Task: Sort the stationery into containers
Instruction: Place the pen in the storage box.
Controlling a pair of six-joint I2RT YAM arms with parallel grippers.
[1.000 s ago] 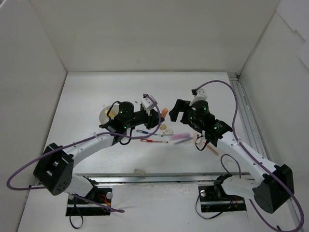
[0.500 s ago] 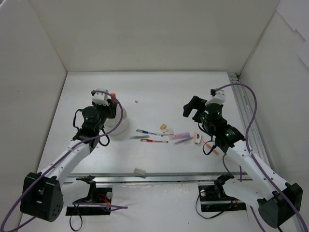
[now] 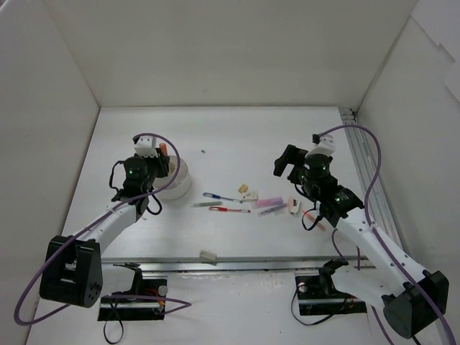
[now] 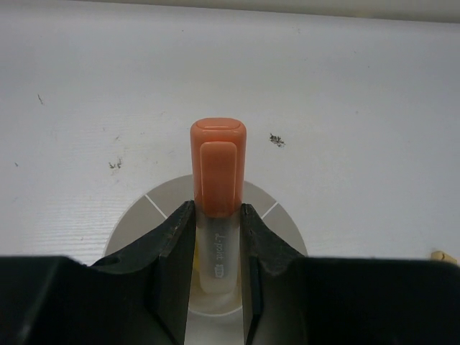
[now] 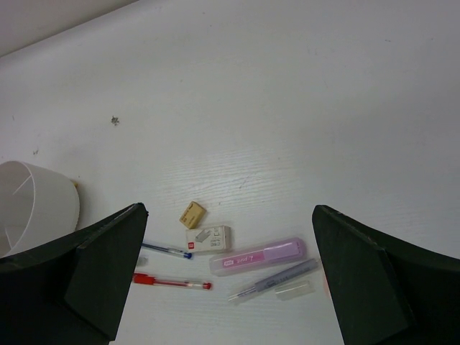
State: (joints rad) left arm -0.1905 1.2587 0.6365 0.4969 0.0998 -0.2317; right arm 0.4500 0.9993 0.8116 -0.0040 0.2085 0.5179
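Observation:
My left gripper (image 4: 217, 210) is shut on an orange marker (image 4: 218, 164), which stands upright right over the round white divided cup (image 4: 129, 224); in the top view the left gripper (image 3: 161, 158) holds that marker (image 3: 165, 148) above the cup (image 3: 180, 185). My right gripper (image 3: 286, 162) hovers open and holds nothing. Below the open right gripper (image 5: 228, 210) lie a tan eraser (image 5: 192, 214), a white box (image 5: 208, 238), a pink marker (image 5: 259, 257), a grey pen (image 5: 277, 279), a blue pen (image 5: 167, 249) and a red pen (image 5: 172, 282).
A pink-and-white item (image 3: 292, 205) and an orange marker (image 3: 317, 222) lie under the right arm. A small white block (image 3: 208, 254) sits by the front rail (image 3: 237, 264). White walls enclose the table on three sides.
The left arm swung from the table's middle over to the cup at the left, carrying the orange marker. The right gripper drew back to the right and stayed open.

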